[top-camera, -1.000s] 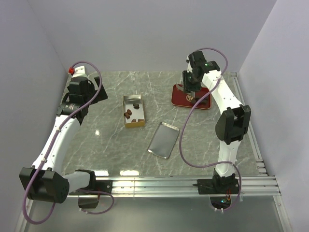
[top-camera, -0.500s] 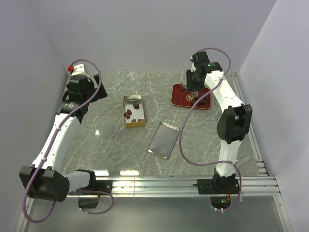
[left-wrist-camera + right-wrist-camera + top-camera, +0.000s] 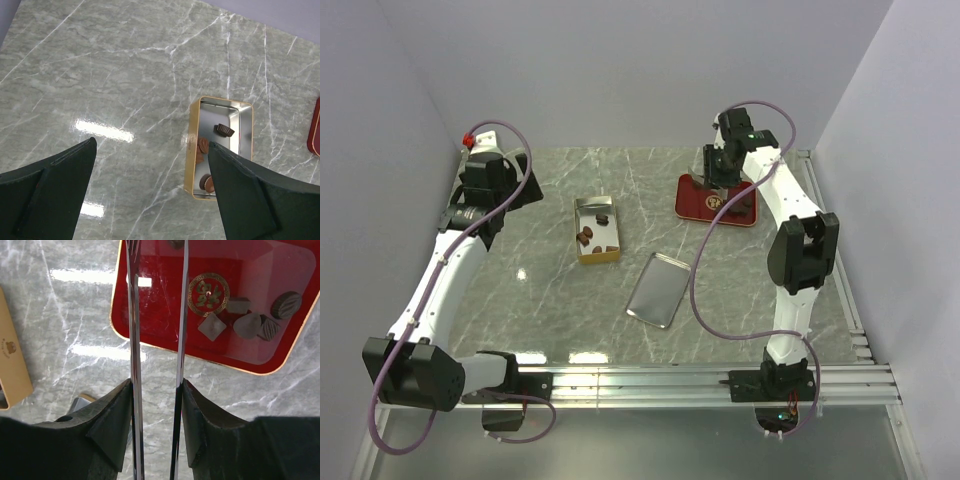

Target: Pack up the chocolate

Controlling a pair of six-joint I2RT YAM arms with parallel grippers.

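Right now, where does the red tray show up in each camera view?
Top camera: the red tray sits far back, right of centre.
Left wrist: only a red sliver at the right edge.
Right wrist: it fills the upper half.
Shared landmark: the gold tin, left of the tray in every view.

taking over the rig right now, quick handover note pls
Left tool: open, empty, above the table left of the gold tin.
Right tool: thin blades apart over the red tray; a dark lump sits at their tips, grip unclear.
Done: at least three pieces of chocolate lie in the tin.
Left: dark shapes on the tray may be pieces or print, check them; the silver lid lies off, beside the tin.
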